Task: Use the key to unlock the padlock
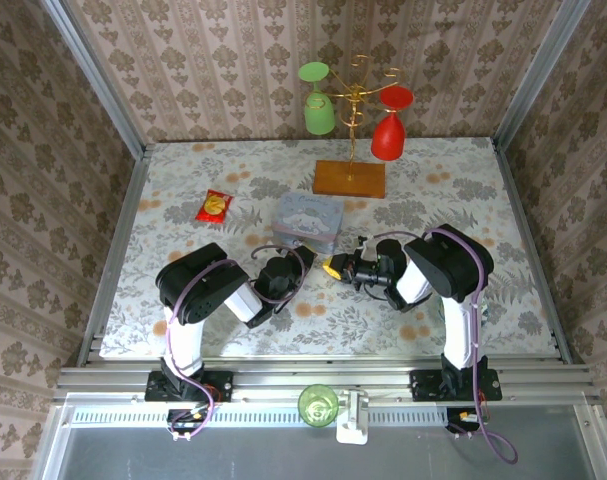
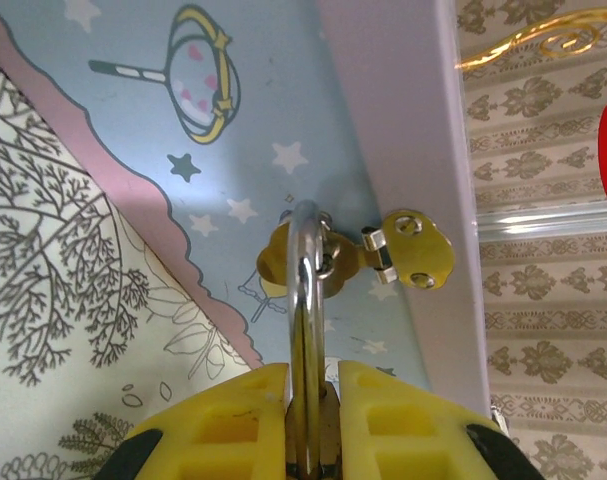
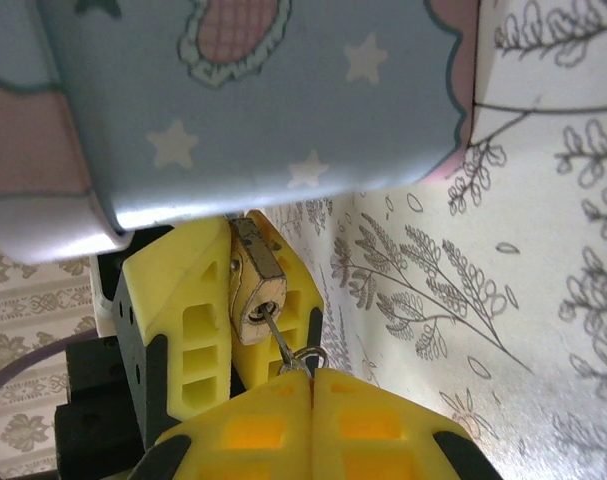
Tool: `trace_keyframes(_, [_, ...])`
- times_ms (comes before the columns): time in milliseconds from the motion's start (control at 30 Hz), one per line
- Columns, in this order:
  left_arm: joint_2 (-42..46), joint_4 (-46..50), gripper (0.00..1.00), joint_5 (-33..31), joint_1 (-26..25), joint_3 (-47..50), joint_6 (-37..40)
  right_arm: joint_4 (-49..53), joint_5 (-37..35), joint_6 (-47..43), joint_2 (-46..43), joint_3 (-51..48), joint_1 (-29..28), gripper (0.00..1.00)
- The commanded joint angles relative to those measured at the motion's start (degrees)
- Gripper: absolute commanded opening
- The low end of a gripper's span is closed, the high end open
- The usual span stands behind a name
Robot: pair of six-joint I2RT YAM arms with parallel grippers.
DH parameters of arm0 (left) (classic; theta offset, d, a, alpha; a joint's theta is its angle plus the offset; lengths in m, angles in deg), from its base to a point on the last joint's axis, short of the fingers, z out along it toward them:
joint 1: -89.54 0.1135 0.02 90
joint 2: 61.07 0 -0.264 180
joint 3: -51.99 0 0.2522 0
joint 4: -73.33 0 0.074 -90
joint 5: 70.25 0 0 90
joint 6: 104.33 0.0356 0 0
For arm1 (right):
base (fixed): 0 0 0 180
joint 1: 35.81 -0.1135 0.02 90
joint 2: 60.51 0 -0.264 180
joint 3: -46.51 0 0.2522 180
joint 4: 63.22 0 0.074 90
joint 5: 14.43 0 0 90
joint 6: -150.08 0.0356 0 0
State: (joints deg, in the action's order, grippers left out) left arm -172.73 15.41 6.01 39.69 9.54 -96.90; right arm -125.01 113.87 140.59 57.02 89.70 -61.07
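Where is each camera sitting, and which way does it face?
Top: above, behind the bases, looking down on the table; left arm and right arm show.
Left wrist: on that arm, facing the tin; left gripper clamps the padlock.
Right wrist: on its arm, facing the tin; right gripper holds the key.
Both wrists share padlock and tin.

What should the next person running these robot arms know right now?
Left gripper: shut on the padlock, next to the pale blue tin.
Right gripper: shut on the key, whose tip is in the keyhole at the padlock's end.
The shackle loops through the tin's brass hasp.
Done: padlock steadied, key inserted.
Left: probably turn the key and see whether the shackle releases. Whether it has been turned, I cannot tell.
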Motion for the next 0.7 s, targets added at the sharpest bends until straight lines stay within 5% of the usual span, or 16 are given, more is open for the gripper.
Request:
trace_keyframes(0, [-0.4,-3.1,0.00,7.5,-3.0,-2.3,-0.1,0.6,-2.1,3.2,3.6,4.4,-0.8,0.00])
trace_keyframes(667, [-0.6,-3.0,0.00,9.3,-3.5,-2.6,-1.5,6.9,-12.0,-10.3,-7.9,-0.9,-1.5,0.00])
